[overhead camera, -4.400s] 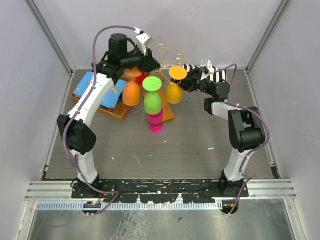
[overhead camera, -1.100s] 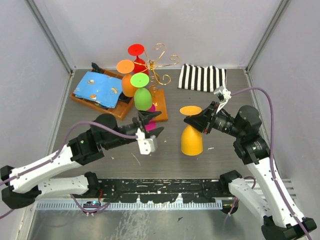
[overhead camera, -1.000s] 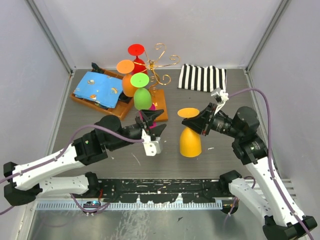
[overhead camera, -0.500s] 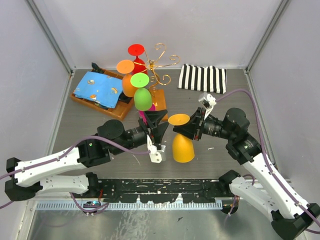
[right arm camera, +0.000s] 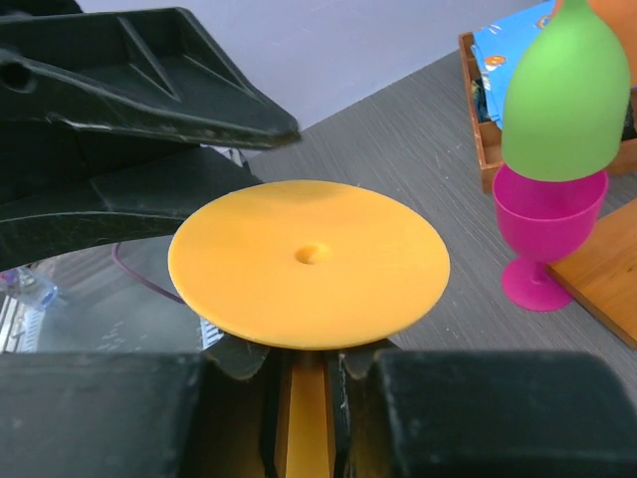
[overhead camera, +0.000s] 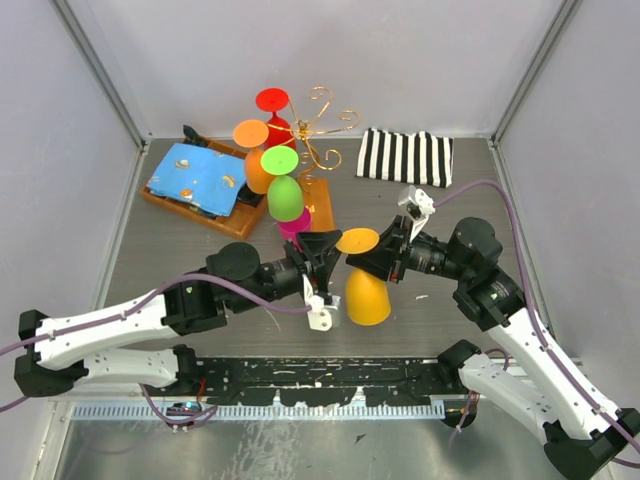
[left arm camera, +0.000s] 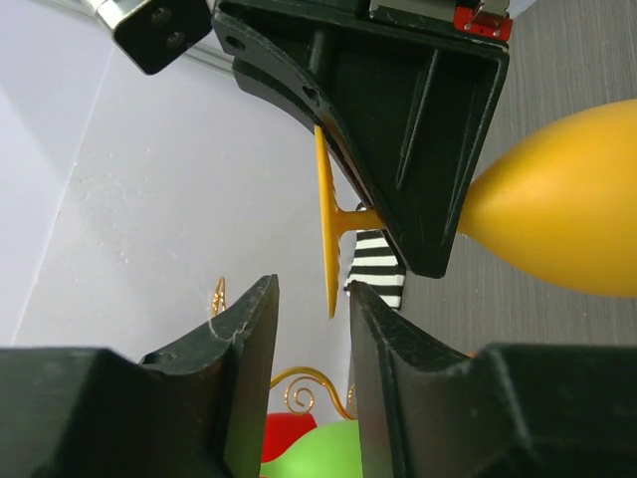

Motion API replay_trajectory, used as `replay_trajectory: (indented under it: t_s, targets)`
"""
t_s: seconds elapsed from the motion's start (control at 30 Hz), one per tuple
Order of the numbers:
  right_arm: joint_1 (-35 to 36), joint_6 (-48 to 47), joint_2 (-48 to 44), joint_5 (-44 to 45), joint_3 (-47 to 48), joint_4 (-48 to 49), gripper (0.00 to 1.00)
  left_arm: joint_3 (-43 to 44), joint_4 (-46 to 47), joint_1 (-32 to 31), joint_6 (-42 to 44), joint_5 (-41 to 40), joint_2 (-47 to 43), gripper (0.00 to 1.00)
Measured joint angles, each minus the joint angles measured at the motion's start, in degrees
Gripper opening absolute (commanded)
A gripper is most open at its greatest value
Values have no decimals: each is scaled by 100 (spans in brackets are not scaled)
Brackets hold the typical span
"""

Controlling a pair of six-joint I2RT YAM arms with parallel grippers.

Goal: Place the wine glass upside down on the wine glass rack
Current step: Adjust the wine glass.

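The yellow-orange wine glass [overhead camera: 366,295] is held upside down above the middle of the table, foot disk [right arm camera: 309,261] on top. My right gripper [overhead camera: 372,260] is shut on its stem just under the foot, as the right wrist view [right arm camera: 311,370] shows. My left gripper [overhead camera: 328,256] faces the glass from the left, jaws open. In the left wrist view, the foot's thin edge [left arm camera: 324,224] lies just beyond the gap between the gripper's tips [left arm camera: 312,291], touching neither. The wine glass rack [overhead camera: 320,128], gold wire on an orange-brown base [overhead camera: 320,205], stands behind with red, orange and green glasses hanging on it.
A pink glass [overhead camera: 294,226] stands upright by the rack's base, under the green glass [overhead camera: 286,197]. A wooden tray with blue cloth [overhead camera: 195,178] sits at the back left. A black-and-white striped cloth [overhead camera: 405,155] lies at the back right.
My right gripper has carried the yellow-orange glass toward the front. My left gripper has moved right and up to the glass's foot, and its jaws are closing.
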Motion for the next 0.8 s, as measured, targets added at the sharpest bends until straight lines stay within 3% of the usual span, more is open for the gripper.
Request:
replay_trajectory:
  t_s: [0.13, 0.27, 0.37, 0.57, 0.8]
  targets:
    - [0, -20, 0, -295, 0, 74, 1, 125, -7, -57, 7, -138, 192, 31]
    - [-4, -35, 0, -424, 4, 173, 1, 192, -33, -144, 33, -227, 262, 13]
    - [-4, -52, -9, -439, 4, 240, 11, 195, -55, -208, 52, -317, 267, 0]
    - [-4, 42, -197, -201, -90, 437, 31, 258, -66, -358, 85, -603, 278, 0]
    - [-2, 356, -426, 96, -461, 1134, 38, 352, 109, -472, 85, -977, 420, 0]
